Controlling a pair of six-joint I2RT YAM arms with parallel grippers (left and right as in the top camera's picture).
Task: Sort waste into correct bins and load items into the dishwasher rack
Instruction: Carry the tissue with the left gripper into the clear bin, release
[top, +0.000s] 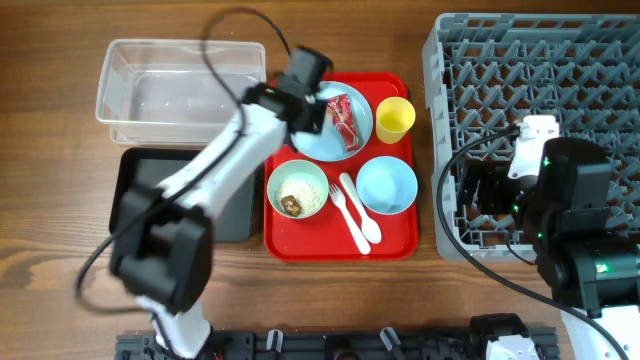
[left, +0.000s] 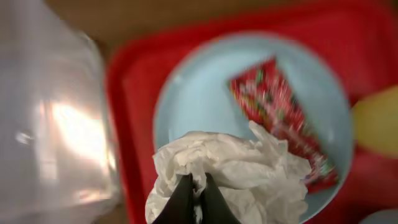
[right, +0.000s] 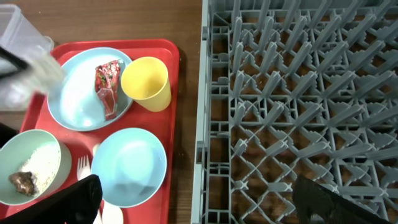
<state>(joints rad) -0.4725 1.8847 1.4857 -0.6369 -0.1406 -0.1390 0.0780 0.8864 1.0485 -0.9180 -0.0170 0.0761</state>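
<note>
My left gripper (left: 196, 186) is shut on the crumpled white napkin (left: 242, 165), just above the light blue plate (left: 193, 93), beside the red wrapper (left: 280, 112). From overhead it (top: 310, 105) hangs over the plate's (top: 320, 146) left side; the wrapper (top: 343, 118) lies on the plate. The pale green bowl (top: 312, 190) holds rice crumbs and a brown lump (top: 291, 204). The yellow cup (top: 395, 118), small blue bowl (top: 387, 186), fork (top: 345, 205) and spoon (top: 367, 227) sit on the red tray (top: 400, 245). My right gripper (right: 199, 205) is open and empty over the grey rack's (top: 560, 70) left edge.
The clear tub (top: 180, 90) stands at the back left, with the black tray (top: 140, 175) in front of it, both left of the red tray. My left arm crosses over the black tray. The rack fills the right side.
</note>
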